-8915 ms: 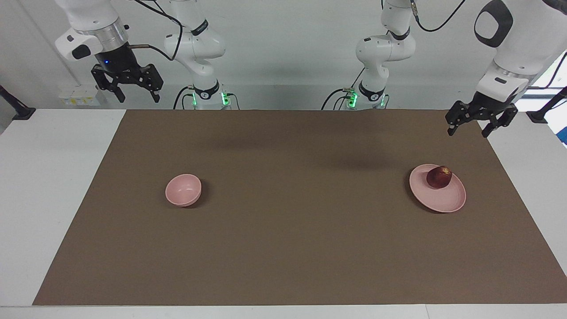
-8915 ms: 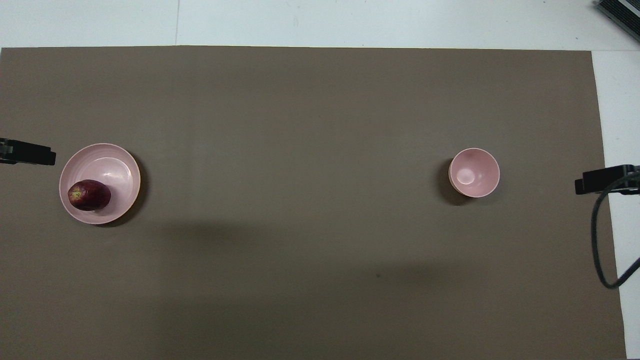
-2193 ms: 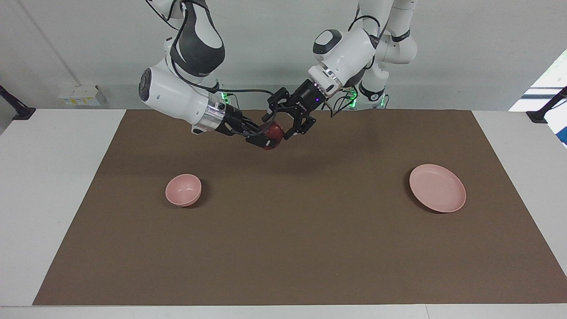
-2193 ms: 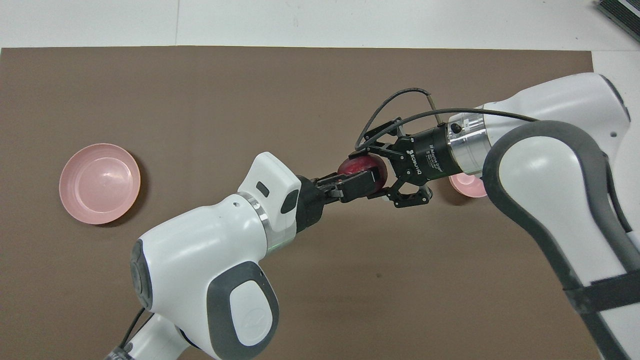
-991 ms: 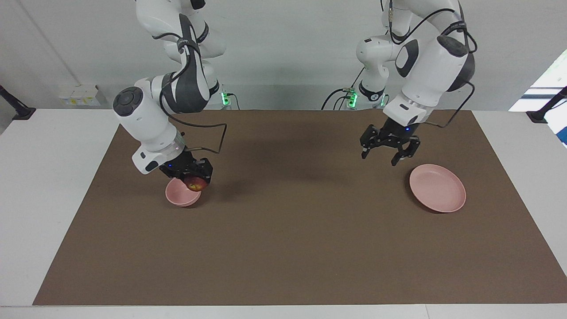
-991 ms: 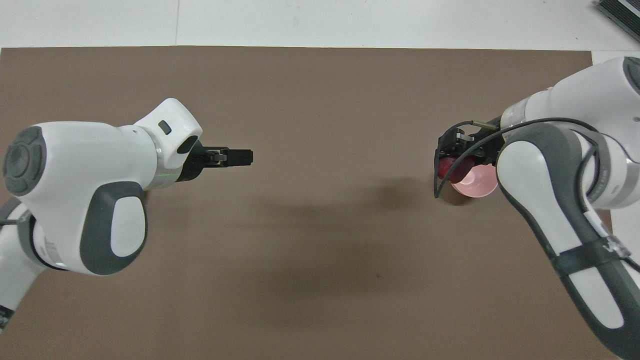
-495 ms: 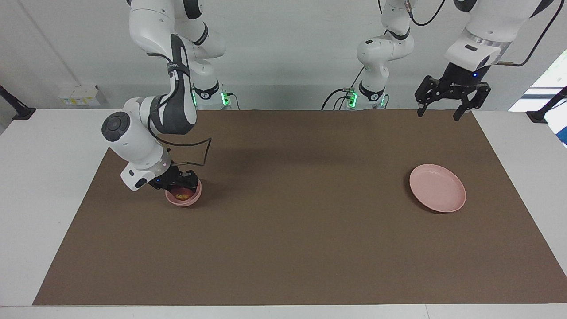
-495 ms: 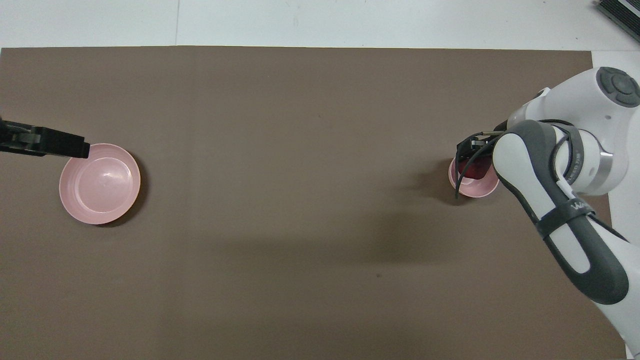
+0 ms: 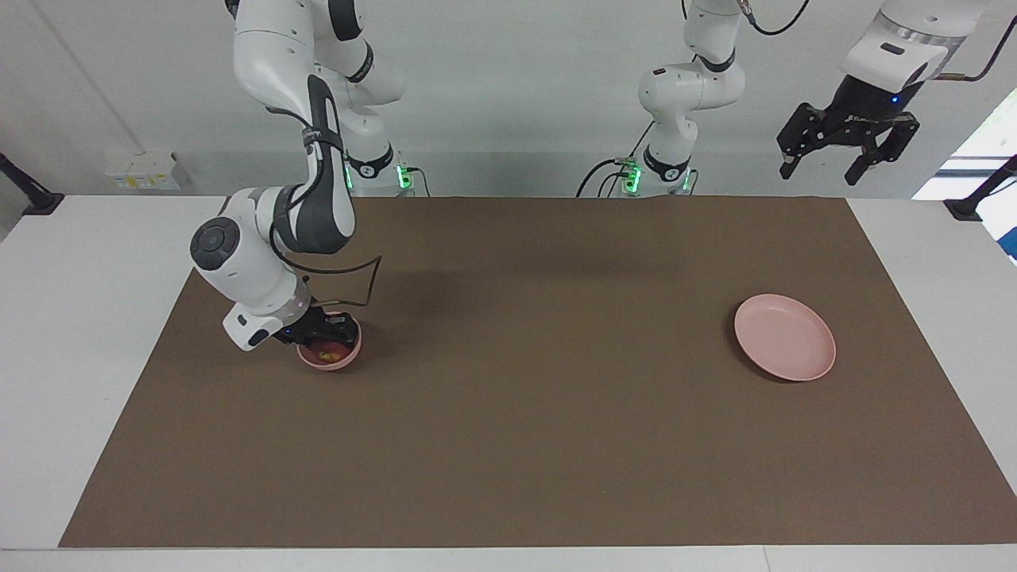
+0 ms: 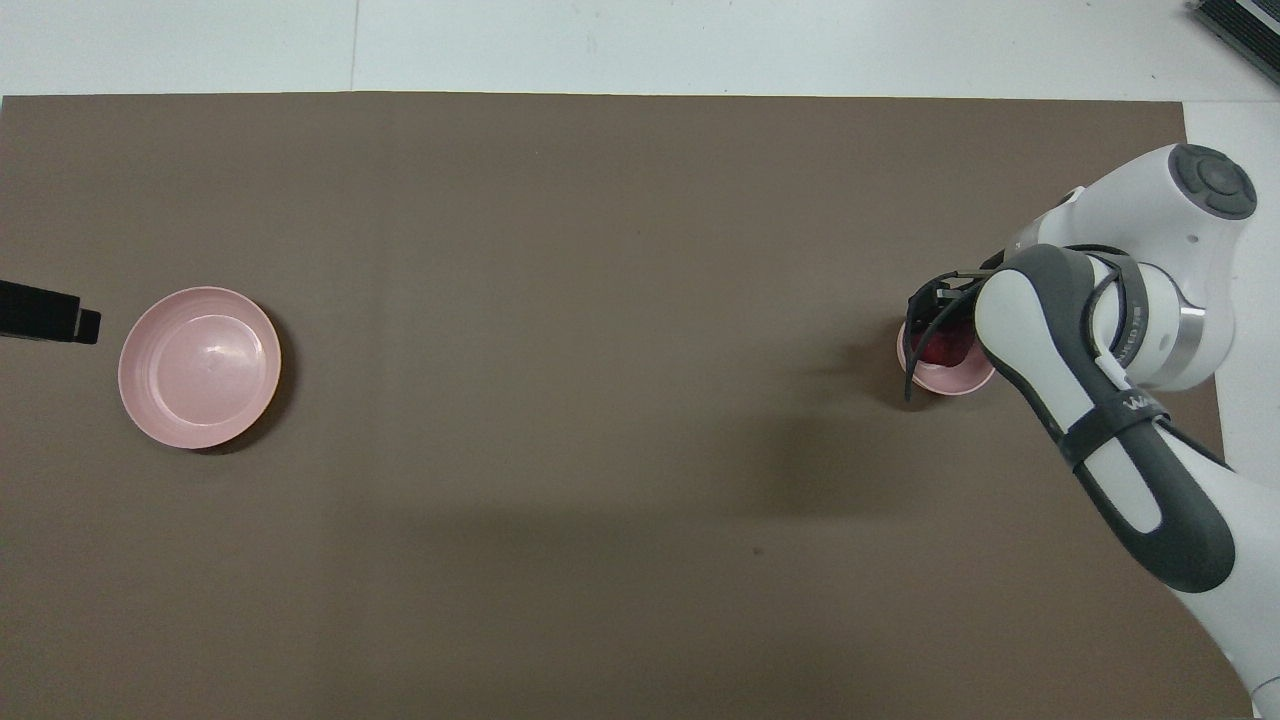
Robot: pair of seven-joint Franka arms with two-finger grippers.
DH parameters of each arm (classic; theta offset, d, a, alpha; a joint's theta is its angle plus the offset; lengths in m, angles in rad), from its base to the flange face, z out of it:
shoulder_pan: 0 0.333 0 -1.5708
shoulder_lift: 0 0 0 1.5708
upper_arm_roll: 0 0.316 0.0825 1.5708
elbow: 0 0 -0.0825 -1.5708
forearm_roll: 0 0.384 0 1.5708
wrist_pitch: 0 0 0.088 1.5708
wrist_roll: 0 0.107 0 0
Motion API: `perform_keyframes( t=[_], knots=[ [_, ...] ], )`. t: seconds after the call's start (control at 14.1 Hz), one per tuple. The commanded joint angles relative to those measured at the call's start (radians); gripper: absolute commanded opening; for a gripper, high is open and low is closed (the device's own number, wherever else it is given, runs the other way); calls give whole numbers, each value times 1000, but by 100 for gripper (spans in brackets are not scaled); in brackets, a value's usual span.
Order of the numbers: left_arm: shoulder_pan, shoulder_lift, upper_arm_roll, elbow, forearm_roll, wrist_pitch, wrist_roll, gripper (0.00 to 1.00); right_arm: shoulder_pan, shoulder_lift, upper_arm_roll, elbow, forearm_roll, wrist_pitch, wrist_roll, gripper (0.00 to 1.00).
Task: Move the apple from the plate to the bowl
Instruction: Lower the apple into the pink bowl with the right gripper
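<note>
Right hand [image 9: 326, 340]: lowered into bowl [image 9: 348, 357], fingers clamped on apple [image 9: 326, 352]. Apple inside bowl, at right arm's end of brown mat [image 9: 524, 413] on counter [image 9: 79, 318]. Left hand [image 9: 846, 147]: raised high above left arm's end of counter, fingers spread wide, holding nothing, still drawing back. Plate [image 9: 784, 347]: bare, at left arm's end of mat, well apart from bowl.
</note>
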Motion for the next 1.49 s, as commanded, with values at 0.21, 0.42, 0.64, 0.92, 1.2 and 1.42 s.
perform_keyframes(
  t=[0.21, 0.42, 0.64, 0.92, 1.2, 1.42],
  knots=[
    [-96, -36, 53, -3, -2, -49, -4, 100, -25, -6, 10, -37, -24, 43, -50, 14],
    [-84, -45, 58, -18, -2, -65, -6, 100, -26, -3, 10, -39, -24, 45, -44, 35],
    [-87, -44, 76, -17, 3, -61, -12, 100, -25, -3, 10, -49, -24, 45, -40, 50],
    [-87, -47, 76, -18, 9, -93, -103, 100, -25, -4, 10, -55, -24, 57, -40, 65],
    [-70, -58, 76, -32, 24, -99, -112, 100, -23, -6, 10, -58, -24, 57, -38, 83],
    [-69, -58, 75, -32, 24, -90, -113, 100, -23, -6, 10, -59, -24, 57, -38, 91]
  ],
)
